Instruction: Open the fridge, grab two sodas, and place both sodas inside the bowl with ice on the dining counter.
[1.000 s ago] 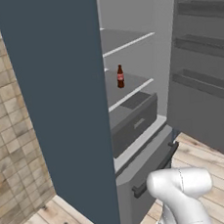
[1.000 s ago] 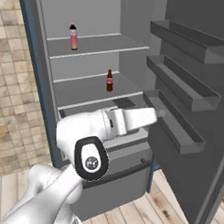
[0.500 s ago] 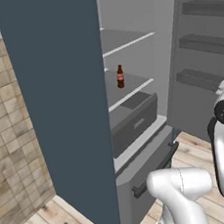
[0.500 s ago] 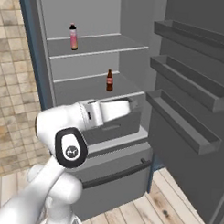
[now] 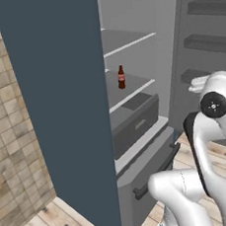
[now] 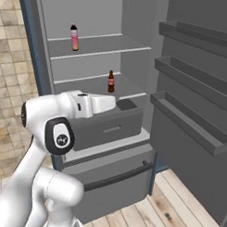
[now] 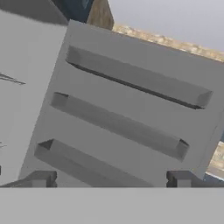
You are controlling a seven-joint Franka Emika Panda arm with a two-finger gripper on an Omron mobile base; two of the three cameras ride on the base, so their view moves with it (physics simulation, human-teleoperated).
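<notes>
**Left base view first: fridge open, claw empty, no soda picked**

Left base view: fridge (image 5: 60, 116) door is swung wide, so the open step looks done. The cola bottle (image 5: 121, 77) stands upright on a middle shelf, near its front edge, an easy reach. The arm's elbow sits at lower right. The wrist end is in view at mid-right, with the claw near the lower door rack.

Right base view: both sodas are visible. The pink-orange bottle (image 6: 74, 37) is on the upper shelf, and the cola stands one shelf down and further right. The hand's white housing hangs in front of the crisper drawer (image 6: 108, 126), below the cola shelf; the fingers themselves are hidden behind the housing. Both bottles therefore sit above the claw, well apart from it. The door shelves (image 6: 193, 129) are off to the right of the hand.

Hand view: the claw (image 7: 109, 179) is spread wide with nothing between its tips. It looks at the inner door panel and its three rack bars (image 7: 118, 124), not into the shelved interior. My read: the wrist faces the door because it is mid-swing, so it needs to turn towards the shelves and rise to reach the cola.

Bowl and dining tabletop aren't near the claw in these views.
</notes>
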